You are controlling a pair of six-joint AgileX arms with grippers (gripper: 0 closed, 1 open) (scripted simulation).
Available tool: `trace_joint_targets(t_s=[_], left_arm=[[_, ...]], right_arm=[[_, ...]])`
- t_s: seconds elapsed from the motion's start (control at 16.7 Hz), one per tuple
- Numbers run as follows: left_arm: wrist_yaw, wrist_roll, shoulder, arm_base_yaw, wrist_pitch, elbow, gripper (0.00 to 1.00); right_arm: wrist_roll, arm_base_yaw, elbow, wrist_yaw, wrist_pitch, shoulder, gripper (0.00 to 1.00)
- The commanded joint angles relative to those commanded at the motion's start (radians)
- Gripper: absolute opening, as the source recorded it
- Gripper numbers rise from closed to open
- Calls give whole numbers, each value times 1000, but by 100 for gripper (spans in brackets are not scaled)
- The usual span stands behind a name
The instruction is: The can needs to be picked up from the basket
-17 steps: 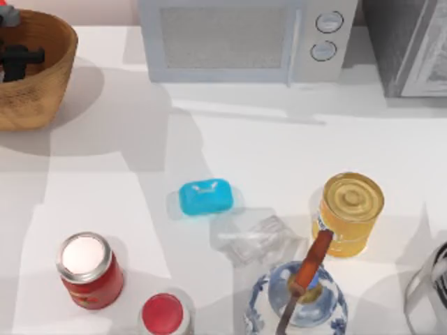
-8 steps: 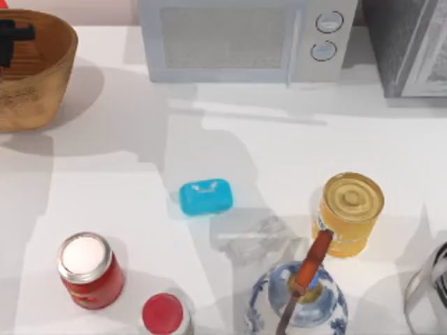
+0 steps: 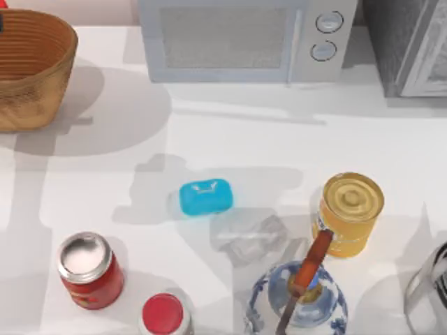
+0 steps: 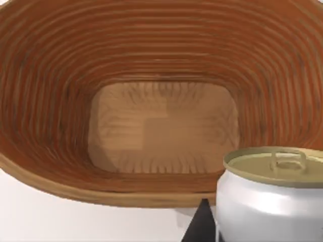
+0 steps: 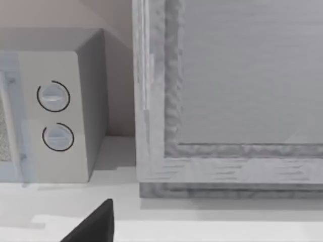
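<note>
Your left gripper (image 4: 204, 222) holds the can (image 4: 270, 194) clamped close under its wrist camera, raised above the wicker basket (image 4: 151, 101), whose floor lies bare. You're in the lift; next, carry it clear of the rim.

You are looking at a kitchen counter, rendered in simulation: a white microwave (image 3: 244, 38) with two round dials stands at the back of the white table (image 3: 265, 146), beside a grey cabinet (image 3: 412, 45) (perhaps another appliance), with a yellow can (image 3: 351, 211), a red can (image 3: 89, 269) and a blue-patterned jar (image 3: 297, 303) standing about.
</note>
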Motion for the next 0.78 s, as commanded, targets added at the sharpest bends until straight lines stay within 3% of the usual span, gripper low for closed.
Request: trace_joint_targets(t_s=[0.48,0.78], left_arm=[[-29,-49,-972,-43,348,-840,0],[-45,-76,-1356,-67,555,-1206,0]], right_arm=[[0,0,0,0,0,0,100],[0,0,0,0,0,0,100]])
